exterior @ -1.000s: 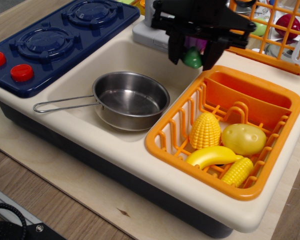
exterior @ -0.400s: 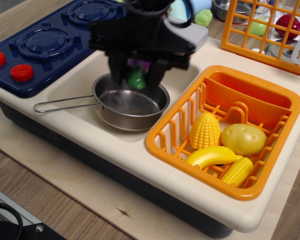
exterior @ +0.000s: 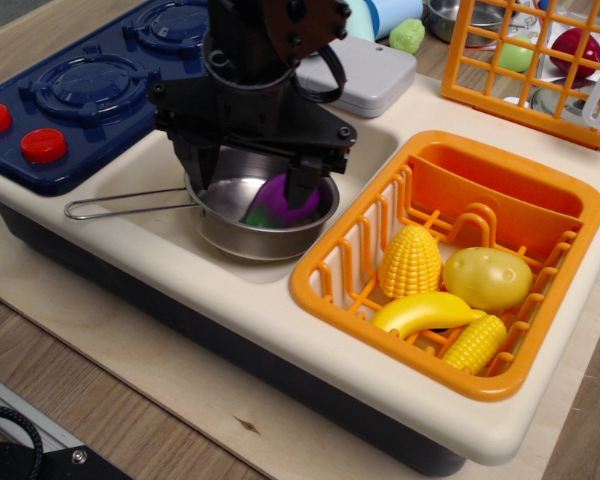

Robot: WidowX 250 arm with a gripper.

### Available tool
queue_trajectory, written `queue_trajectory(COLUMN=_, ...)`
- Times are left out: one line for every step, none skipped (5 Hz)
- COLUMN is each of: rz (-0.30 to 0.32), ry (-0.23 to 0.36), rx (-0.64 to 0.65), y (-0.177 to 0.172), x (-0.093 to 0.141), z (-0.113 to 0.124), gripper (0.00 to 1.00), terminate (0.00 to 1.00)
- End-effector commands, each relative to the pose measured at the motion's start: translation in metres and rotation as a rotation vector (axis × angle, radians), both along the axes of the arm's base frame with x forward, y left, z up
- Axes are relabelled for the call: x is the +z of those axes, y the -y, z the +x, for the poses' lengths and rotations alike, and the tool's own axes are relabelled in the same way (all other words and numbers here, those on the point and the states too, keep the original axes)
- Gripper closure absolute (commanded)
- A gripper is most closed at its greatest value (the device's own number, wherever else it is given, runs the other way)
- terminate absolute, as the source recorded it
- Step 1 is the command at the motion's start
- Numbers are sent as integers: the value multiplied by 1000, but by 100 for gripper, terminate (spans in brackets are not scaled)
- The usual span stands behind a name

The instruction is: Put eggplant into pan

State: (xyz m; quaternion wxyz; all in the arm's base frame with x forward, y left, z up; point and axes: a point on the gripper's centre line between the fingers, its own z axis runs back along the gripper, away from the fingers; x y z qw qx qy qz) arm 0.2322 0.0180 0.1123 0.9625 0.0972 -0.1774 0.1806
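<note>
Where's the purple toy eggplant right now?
The glossy purple toy eggplant lies inside the round stainless-steel pan in the cream sink, under the black gripper, left of the orange plastic basket.

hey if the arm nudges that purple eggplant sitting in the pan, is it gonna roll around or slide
Probably both. The eggplant looks like glossy, rounded moulded plastic, so it is likely light, stiff and apt to roll or skid on the smooth steel floor of the pan. The pan's straight sides should keep it inside. The gripper straddles it, seemingly open, so it may already lie loose.
</note>
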Motion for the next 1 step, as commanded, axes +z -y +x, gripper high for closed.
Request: queue_trajectory(rz=2, ry=36, rx=-1, y=0, x=8, z=3, gripper=0, terminate=100)
